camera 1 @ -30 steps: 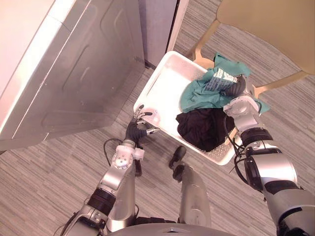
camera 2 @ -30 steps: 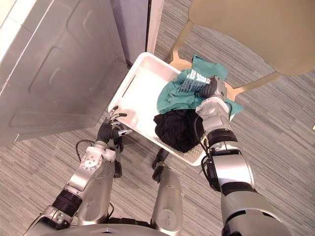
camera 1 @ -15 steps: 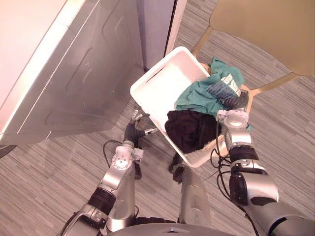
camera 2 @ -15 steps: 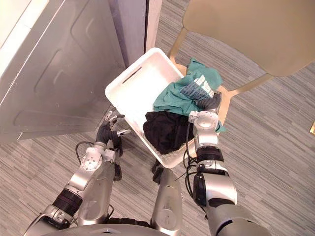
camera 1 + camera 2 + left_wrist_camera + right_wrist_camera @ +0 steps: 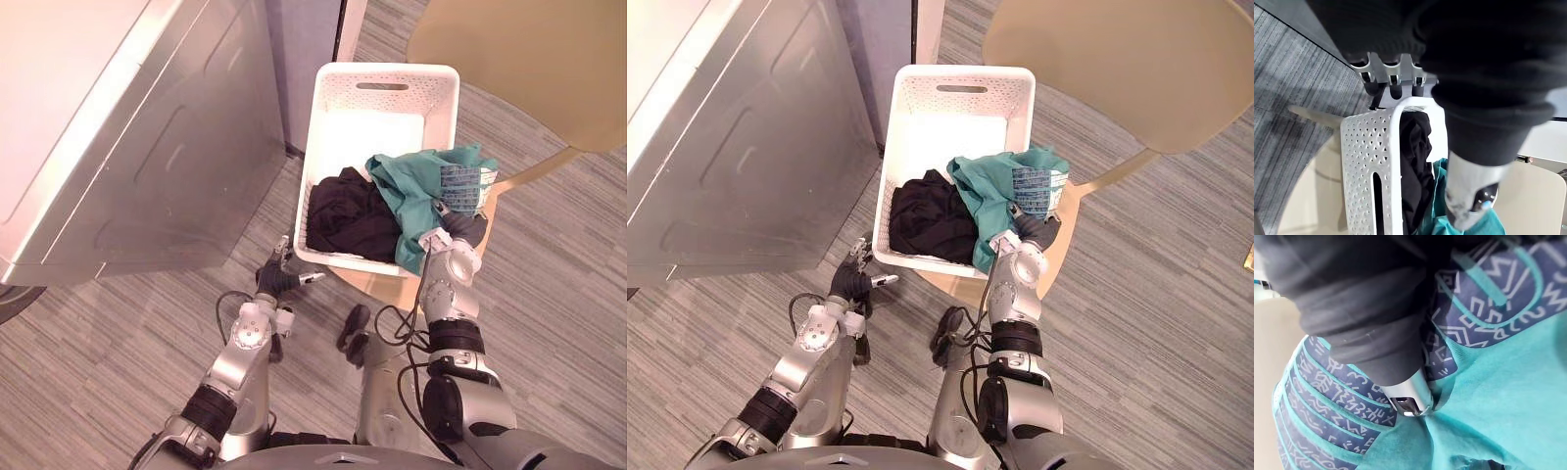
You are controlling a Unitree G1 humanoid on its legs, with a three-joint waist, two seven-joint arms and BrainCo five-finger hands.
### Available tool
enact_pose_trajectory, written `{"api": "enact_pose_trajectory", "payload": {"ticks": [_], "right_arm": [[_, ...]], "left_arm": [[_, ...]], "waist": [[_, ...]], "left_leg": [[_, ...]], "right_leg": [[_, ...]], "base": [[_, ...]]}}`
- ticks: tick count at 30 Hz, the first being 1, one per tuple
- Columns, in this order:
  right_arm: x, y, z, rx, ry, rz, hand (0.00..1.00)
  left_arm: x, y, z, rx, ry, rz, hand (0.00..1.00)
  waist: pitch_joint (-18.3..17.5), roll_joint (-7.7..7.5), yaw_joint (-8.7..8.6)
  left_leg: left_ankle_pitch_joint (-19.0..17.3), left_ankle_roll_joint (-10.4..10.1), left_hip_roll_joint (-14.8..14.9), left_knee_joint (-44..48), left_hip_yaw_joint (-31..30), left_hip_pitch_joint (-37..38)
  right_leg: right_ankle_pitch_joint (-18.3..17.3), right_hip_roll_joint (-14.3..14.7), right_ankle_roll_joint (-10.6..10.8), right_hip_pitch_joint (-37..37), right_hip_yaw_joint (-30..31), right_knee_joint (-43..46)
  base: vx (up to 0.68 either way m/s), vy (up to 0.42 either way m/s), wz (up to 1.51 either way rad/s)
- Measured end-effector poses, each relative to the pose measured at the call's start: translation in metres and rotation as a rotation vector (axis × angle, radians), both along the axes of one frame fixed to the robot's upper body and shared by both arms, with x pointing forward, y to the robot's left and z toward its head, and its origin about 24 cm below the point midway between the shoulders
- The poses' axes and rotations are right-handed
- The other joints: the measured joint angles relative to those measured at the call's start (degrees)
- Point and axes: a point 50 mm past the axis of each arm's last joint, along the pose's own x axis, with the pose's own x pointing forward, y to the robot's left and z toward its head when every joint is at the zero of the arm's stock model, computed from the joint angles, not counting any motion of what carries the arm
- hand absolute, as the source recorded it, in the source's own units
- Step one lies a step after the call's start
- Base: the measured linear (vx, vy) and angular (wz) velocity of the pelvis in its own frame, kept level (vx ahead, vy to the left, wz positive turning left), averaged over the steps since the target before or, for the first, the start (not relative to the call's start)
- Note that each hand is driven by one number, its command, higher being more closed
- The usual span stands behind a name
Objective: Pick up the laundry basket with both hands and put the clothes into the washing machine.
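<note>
The white perforated laundry basket (image 5: 384,73) lies with its long side pointing away from me, its near end on a beige seat (image 5: 377,284). Black clothes (image 5: 348,215) fill its near left part. A teal garment with a patterned band (image 5: 426,191) hangs over its near right rim. My left hand (image 5: 281,279) is by the basket's near left corner with its fingers (image 5: 1392,88) straight, just off the rim (image 5: 1396,147). My right hand (image 5: 458,230) is at the near right corner, its fingers buried in the teal cloth (image 5: 1488,396).
The grey washing machine (image 5: 127,147) stands at the left, its side close to the basket. A beige chair (image 5: 529,49) rises at the upper right, one leg (image 5: 534,168) running under the basket. Striped grey floor (image 5: 88,362) lies open at the lower left.
The basket has swung from a diagonal to pointing straight away and sits farther from me. My right hand rose with the teal cloth. My left hand stays off the rim.
</note>
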Motion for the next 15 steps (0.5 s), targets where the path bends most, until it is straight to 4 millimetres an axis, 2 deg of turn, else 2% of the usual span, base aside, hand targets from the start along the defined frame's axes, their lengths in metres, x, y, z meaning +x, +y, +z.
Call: {"api": "enact_pose_trajectory", "payload": {"ticks": [11,15], "right_arm": [[-0.005,-0.002,-0.008,0.005,0.017,0.005,1.0],[-0.009,-0.001,-0.016,0.059,0.014,-0.014,1.0]], "left_arm": [[-0.003,0.001,-0.004,0.0,0.015,0.0,0.0],[-0.003,0.0,-0.004,0.001,0.017,0.0,0.0]], "waist": [[-0.1,-0.09,0.05],[-0.2,-0.31,0.02]], "left_leg": [[0.0,-0.1,0.0,0.2,0.4,0.5],[-0.6,0.2,0.1,0.3,0.5,0.9]], "right_leg": [[0.1,0.0,0.1,0.9,-0.2,-0.7],[0.1,0.1,0.1,1.6,-0.3,-1.1]], "base": [[0.03,-0.048,0.01],[0.04,-0.044,0.0]]}}
